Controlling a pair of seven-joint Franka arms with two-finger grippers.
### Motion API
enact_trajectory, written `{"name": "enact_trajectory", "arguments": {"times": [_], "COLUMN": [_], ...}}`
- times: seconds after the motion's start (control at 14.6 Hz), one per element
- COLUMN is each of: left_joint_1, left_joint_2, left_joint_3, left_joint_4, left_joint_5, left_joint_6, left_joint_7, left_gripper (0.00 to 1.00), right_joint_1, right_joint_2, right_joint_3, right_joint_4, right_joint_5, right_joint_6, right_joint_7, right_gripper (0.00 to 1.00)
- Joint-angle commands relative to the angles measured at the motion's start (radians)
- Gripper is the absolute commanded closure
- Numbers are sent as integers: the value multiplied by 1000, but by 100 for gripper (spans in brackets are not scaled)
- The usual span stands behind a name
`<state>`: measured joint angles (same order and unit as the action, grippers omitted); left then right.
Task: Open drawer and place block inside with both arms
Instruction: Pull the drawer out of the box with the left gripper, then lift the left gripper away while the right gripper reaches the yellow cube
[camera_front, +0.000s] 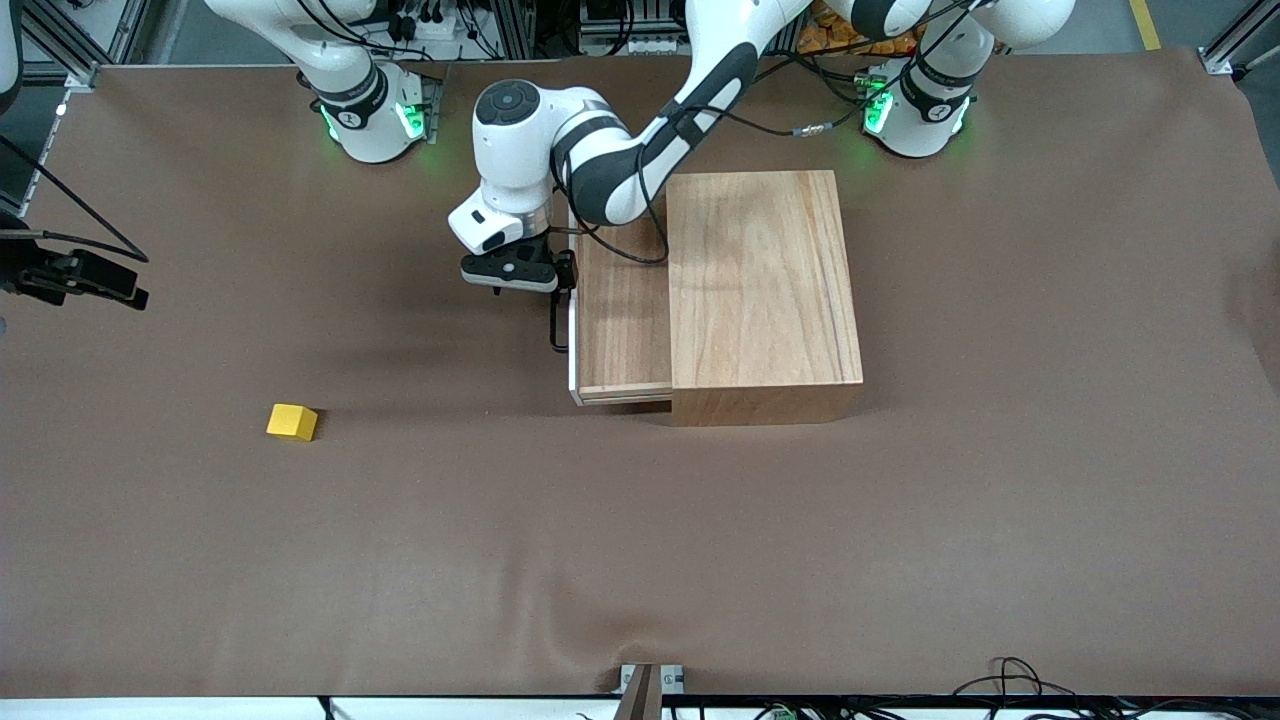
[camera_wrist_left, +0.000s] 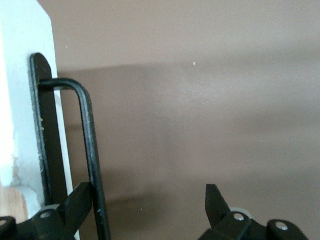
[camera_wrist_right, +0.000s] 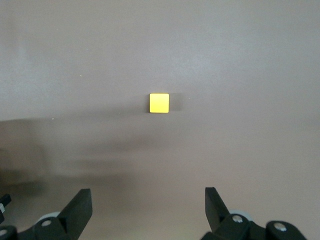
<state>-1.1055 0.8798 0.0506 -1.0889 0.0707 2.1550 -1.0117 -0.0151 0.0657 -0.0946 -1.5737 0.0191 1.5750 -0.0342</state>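
Front view, with the robots' bases along the twelve o'clock edge of the brown desk (camera_front: 900, 560). A plain wooden box (camera_front: 760, 280) stands near the twelve o'clock side, in front of the left arm's base (camera_front: 915, 115). The drawer (camera_front: 620, 320) is pulled partly out of the box toward nine o'clock, its light-wood floor exposed and bare, its pale front panel (camera_front: 573, 350) facing nine o'clock and carrying a thin black wire handle (camera_front: 556, 320). The left arm reaches over the box from its base, and the left gripper (camera_front: 553, 272) sits at the twelve o'clock end of the handle. In the left wrist view its fingers (camera_wrist_left: 80, 205) stand apart, one at the handle bar (camera_wrist_left: 90, 150) next to the panel (camera_wrist_left: 22, 100), the other well clear over bare desk; the bar lies between them, not clamped. The block (camera_front: 292, 422), a small yellow cube, rests on the desk at about eight o'clock from the drawer, well apart from it, toward the right arm's end and nearer the front camera than the box. The right arm's base (camera_front: 375, 115) shows at the twelve o'clock edge, and the front view shows the right gripper (camera_wrist_right: 148, 200) partly, at the nine o'clock edge; in the right wrist view its fingers (camera_wrist_right: 80, 207) are spread wide, empty, above the desk with the block (camera_wrist_right: 159, 103) lying ahead of them, untouched.
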Motion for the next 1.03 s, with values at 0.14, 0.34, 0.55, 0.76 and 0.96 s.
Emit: {"name": "enact_trajectory", "arguments": {"times": [0.14,0.34,0.55,0.76,0.96], "left_joint_1": [-8,-2,76,179,306], "left_joint_2": [-102,-207,-315,-409,-488], "left_joint_3": [6,20,29,29,28], "left_joint_4": [12,6,-9,-11,-14], "left_joint_5": [-22,-11,-2,-3,-3], "left_joint_6": [-173,-254,-363,-460,-558], "left_joint_7": [-5,2,39,102,126], "left_gripper": [0,0,0,0,0], "right_joint_1": [-8,-5,35,33,33], "right_joint_2": [0,19,112,132,155], "right_joint_3": [6,7,7,9,7], "right_joint_4": [1,-5,-18,-67,-178], "right_joint_5": [-5,2,-1,2,-1], "right_joint_6": [8,34,109,183,326], "right_joint_7": [-4,0,5,17,17], "right_gripper": [0,0,0,0,0]}}
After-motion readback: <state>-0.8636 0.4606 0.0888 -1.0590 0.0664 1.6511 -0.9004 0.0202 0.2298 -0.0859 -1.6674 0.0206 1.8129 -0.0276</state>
